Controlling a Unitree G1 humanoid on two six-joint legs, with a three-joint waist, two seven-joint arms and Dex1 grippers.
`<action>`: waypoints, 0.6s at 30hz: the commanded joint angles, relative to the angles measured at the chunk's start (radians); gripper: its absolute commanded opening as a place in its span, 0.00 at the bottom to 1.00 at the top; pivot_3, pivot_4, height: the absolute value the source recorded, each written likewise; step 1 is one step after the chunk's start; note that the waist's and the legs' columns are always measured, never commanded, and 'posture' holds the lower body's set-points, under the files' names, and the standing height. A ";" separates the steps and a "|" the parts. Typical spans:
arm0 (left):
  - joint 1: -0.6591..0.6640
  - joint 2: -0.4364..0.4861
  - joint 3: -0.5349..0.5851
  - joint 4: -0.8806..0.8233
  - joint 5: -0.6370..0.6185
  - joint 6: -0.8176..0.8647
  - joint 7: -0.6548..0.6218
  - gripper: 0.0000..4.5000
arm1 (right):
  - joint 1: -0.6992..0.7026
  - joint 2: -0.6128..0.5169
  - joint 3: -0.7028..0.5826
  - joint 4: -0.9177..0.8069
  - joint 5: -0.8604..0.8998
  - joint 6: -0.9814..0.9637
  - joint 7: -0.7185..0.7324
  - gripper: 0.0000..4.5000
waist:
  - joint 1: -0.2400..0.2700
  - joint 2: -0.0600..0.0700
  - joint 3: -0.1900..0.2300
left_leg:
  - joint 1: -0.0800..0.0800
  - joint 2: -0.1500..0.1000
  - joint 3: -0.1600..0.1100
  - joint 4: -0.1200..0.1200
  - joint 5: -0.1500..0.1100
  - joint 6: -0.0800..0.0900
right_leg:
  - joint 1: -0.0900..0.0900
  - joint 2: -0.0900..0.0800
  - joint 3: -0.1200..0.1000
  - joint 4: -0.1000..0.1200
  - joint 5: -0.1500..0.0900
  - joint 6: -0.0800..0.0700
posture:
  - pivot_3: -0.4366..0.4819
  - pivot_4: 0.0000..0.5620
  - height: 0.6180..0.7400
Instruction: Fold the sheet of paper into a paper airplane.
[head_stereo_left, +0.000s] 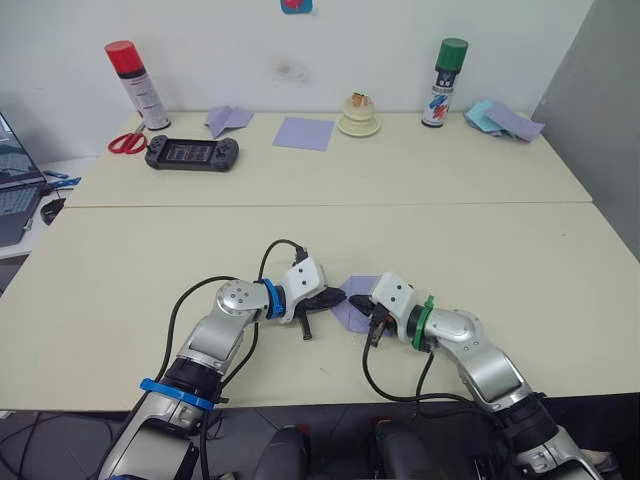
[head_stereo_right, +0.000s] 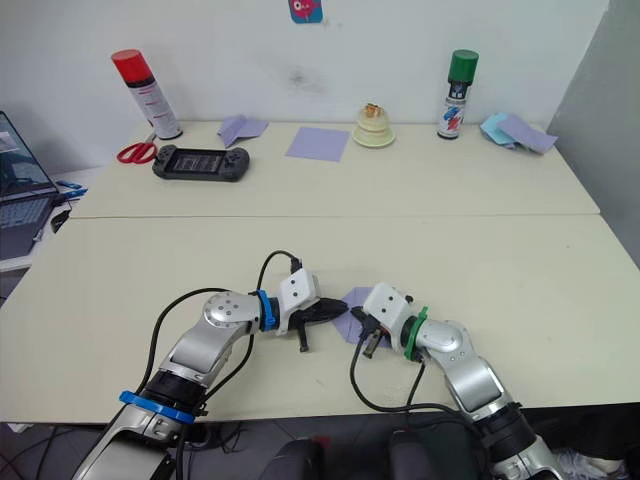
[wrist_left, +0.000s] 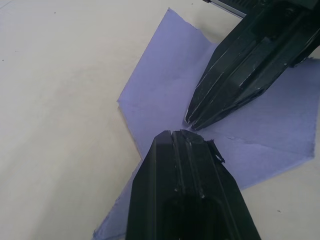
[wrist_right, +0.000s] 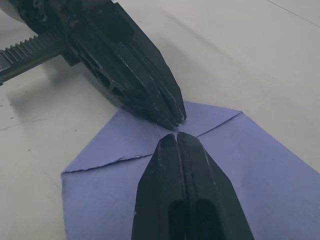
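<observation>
1. Two grippers meet tip to tip over the paper, which lies flat on the near counter between them, well short of the far clutter.
2. Your left gripper has its fingers clenched together, holding nothing; the tip rests on or just above the paper where its creases converge.
3. Your right gripper is likewise clenched and empty, its tip just beside the left one, the two nearly touching.
4. The wrist views show folded flaps meeting along a centre seam, with a point off to one side, so the nose folds look done and the paper is not yet a dart.
5. What the next move turns on: the seam runs under both tips, roughly in line with the fingers. Neither arm is clearly nearer, as both sit on it.
6. Most of the paper lies under and beyond your right gripper, so I'd judge that arm better placed to pin while the left creases.
</observation>
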 joint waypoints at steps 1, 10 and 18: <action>0.029 0.014 -0.032 0.050 0.043 0.029 0.005 0.00 | 0.031 -0.043 -0.029 0.028 -0.010 0.050 -0.005 0.00 | 0.001 0.000 -0.002 | 0.000 0.000 0.000 0.000 0.000 0.000 | 0.000 0.000 0.000 0.000 0.000 0.000 | 0.48 0.27 1.00; 0.016 -0.002 -0.029 0.088 0.040 0.030 0.027 0.00 | 0.132 -0.169 -0.101 -0.016 0.024 0.161 0.020 0.00 | 0.009 0.000 -0.019 | 0.003 -0.001 -0.001 0.001 0.000 0.000 | 0.005 0.000 0.000 -0.001 0.000 0.000 | 0.48 0.27 1.00; -0.015 -0.033 -0.028 0.080 0.028 0.034 0.034 0.00 | 0.167 -0.090 -0.247 -0.147 0.185 -0.066 0.024 0.00 | 0.011 0.002 -0.018 | 0.015 0.000 0.000 -0.005 0.000 0.000 | 0.021 0.000 0.001 -0.016 0.000 0.002 | 0.48 0.27 1.00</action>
